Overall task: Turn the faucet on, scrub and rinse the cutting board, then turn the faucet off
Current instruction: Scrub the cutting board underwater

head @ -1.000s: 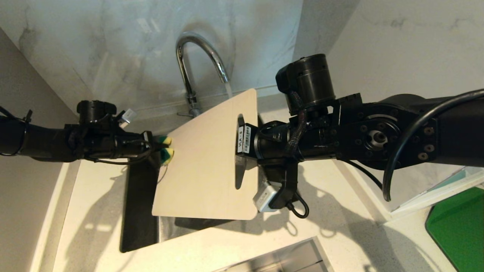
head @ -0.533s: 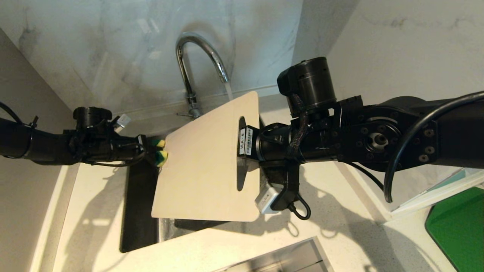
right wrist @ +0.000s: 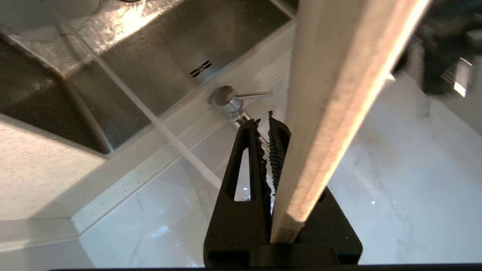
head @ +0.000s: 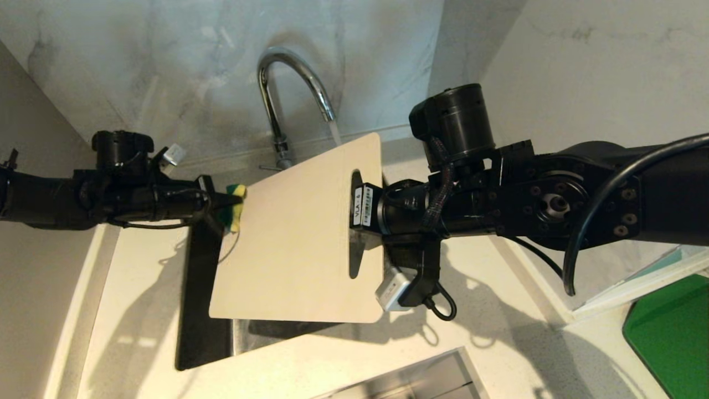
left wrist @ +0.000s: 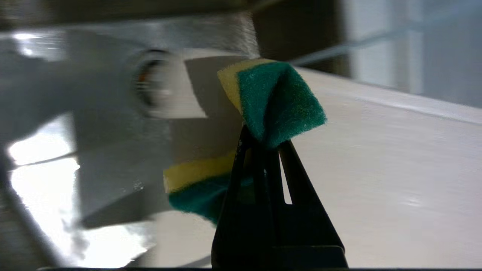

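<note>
a: cutting board [head: 293, 244] — where is it now?

b: i hold it over the sink [head: 205, 332], tilted, its far corner near the faucet [head: 288, 83] spout. water runs from the spout past the board's far edge into the sink. my right gripper [right wrist: 268, 128] has its jaws closed on the handle end; in the right wrist view the board's edge passes between them, near their base.

a: and your left?

b: my left gripper [left wrist: 263, 145] is clamped tight on a folded yellow-and-green sponge [head: 235, 199]. the sponge sits at the board's left edge, up near the far corner, touching it or just beside it; i cannot tell which.

a: what has changed in the last second?

b: two things. the sponge has slid back along the board: a second ago it showed as two lobes a little further in on the face, now it is drawn out to the rim and turned, so one lobe shows. the board's near left corner has also swung outward to the left, so it lies flatter and wider across the basin.

a: meaning?

b: i judge i am in the middle of scrubbing, at the end of one stroke. the faucet is already on, its lever [right wrist: 256, 94] turned out to the side. more strokes and the rinse are left, then the lever must go back.
</note>
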Tool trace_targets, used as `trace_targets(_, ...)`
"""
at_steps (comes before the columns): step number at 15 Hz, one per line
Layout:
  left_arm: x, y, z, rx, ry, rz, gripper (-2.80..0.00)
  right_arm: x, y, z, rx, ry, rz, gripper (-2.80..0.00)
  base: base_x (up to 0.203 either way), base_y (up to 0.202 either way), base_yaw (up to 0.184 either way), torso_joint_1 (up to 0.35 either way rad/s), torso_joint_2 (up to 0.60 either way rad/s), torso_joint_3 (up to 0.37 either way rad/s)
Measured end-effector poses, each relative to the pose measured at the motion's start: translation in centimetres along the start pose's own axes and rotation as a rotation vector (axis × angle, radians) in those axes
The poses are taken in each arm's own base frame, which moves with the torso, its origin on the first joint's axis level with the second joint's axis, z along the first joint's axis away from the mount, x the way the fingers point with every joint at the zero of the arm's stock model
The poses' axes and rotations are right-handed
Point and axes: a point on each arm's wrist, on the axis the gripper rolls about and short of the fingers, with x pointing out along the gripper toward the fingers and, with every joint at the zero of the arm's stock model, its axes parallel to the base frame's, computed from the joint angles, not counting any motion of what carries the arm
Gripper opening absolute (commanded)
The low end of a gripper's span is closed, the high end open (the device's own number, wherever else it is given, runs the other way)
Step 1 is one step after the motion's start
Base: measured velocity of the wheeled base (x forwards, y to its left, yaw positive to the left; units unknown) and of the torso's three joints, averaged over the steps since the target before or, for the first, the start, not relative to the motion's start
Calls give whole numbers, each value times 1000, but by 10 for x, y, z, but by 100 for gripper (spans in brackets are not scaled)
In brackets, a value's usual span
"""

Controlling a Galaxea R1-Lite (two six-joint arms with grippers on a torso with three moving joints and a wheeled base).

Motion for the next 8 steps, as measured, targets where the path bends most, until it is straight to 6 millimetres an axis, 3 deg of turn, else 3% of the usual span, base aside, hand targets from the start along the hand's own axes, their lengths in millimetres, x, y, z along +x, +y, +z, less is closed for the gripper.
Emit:
trace_targets(2,-11,-38,-7,11,13,-65,-280,0,2,0,2,0,3,-280,0,0,0,0,0,0)
trace_targets(5,-22,-98,-37,27,91,-193,-280,1,3,1,4,-6,9,-280,0,0,0,0,0,0)
trace_targets(8,-29,-133,-63,8,169,-272,-280,2,4,2,5,-9,10,-280,0,0,0,0,0,0)
